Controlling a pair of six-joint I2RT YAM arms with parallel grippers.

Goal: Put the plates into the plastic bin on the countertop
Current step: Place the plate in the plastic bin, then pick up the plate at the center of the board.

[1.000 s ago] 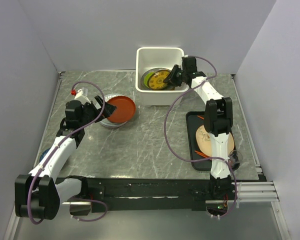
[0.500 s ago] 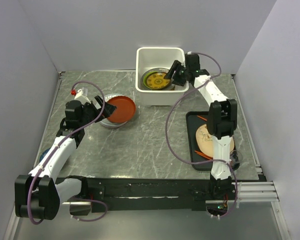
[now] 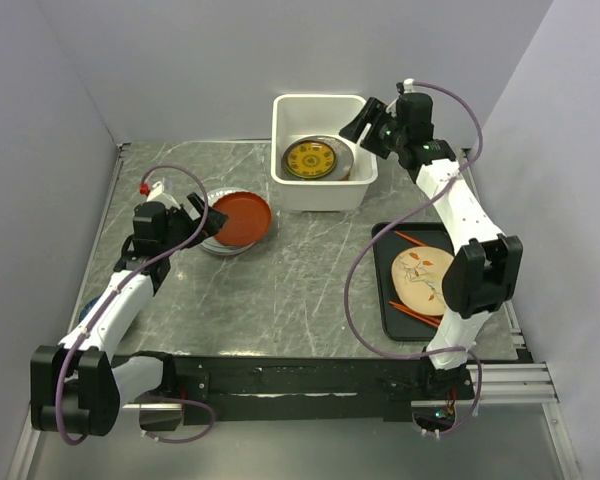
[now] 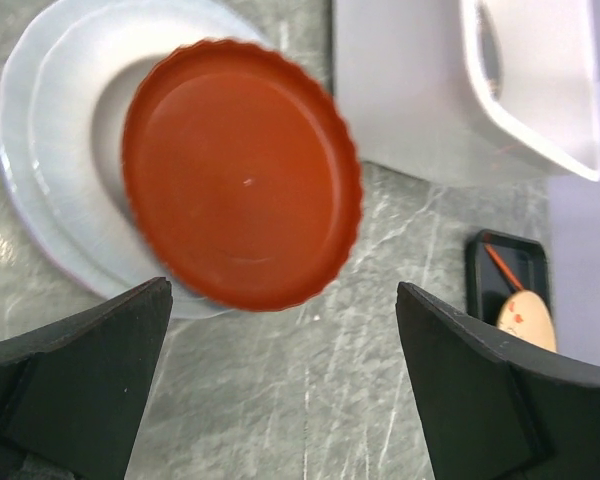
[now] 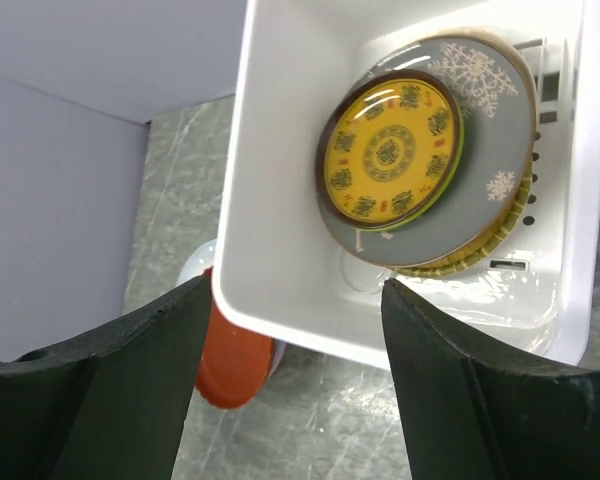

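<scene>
Left of the plastic bin (image 4: 400, 90), a red-brown plate (image 4: 242, 175) is stacked on pale plates (image 4: 40, 150) before the left gripper (image 4: 282, 300), jaws parted; the right gripper (image 5: 295, 290) is likewise spread empty. Likely stiff, slick and breakable, the plate is best pinched at its rim.

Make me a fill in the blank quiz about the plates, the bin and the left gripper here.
The top plate in the plastic bin is mainly ___. The cream plate lies on a tray coloured ___. Above the red-brown plate, the left gripper has its jaws ___. Missing words: yellow, black, open.
</scene>
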